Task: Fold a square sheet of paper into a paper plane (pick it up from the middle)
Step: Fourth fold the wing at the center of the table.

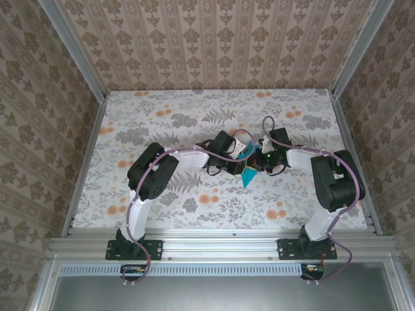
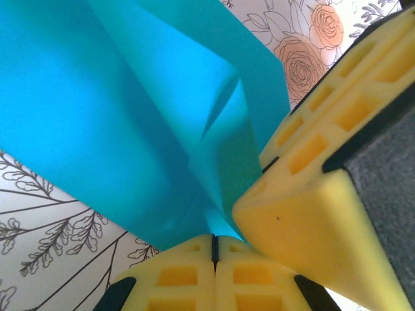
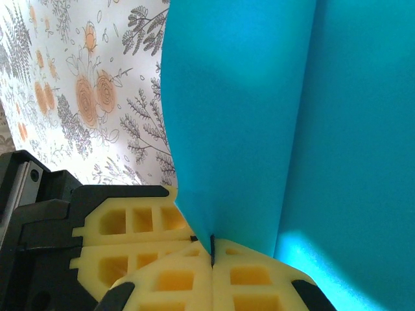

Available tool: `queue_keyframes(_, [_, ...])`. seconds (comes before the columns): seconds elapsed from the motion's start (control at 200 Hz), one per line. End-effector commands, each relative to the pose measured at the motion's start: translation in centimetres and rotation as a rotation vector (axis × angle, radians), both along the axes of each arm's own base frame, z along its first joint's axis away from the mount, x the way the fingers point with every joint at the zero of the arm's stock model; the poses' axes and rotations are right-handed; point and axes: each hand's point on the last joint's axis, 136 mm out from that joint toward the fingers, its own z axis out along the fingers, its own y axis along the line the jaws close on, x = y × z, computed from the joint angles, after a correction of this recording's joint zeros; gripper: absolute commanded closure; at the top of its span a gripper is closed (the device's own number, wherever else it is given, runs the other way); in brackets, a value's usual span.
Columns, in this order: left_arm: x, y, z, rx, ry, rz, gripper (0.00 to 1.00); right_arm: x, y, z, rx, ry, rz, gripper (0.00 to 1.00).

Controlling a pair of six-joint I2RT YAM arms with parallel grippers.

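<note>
Clamping square sheet of paper [image 2: 117, 110] at same spot — left gripper [image 2: 214, 251], right gripper [image 3: 212, 251] closed, tips touching — crease runs ahead

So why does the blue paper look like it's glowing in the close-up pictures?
Left wrist: the paper sits right at the lens and light seems to shine through it, darker where layers overlap. Right wrist: same glow, plus a pale bright patch near the bottom. Top view: even, soft light, no glare, the paper tiny.
</note>
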Motion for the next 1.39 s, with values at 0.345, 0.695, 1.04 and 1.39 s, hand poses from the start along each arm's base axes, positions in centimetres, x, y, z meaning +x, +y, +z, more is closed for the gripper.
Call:
queue_keyframes(0.345, [-0.6,2.0,-1.4,-0.017,0.046,0.028,1.0,0.5,1.0,-1.0,0.028,0.027,0.006,0.99])
queue_keyframes(0.695, [-0.3,1.6,0.4,-0.065,0.041,0.029,1.0,0.3,1.1,-2.2,0.022,0.053,0.012,0.99])
queue_keyframes(1.04, [0.1,1.2,3.9,-0.125,0.014,0.055,0.95,-0.1,0.8,-3.1,-0.001,0.068,0.017,0.99])
queue_keyframes(1.39, [0.4,2.1,1.4,-0.02,0.022,0.074,1.0,0.1,1.0,-2.7,0.012,0.059,0.019,0.99])
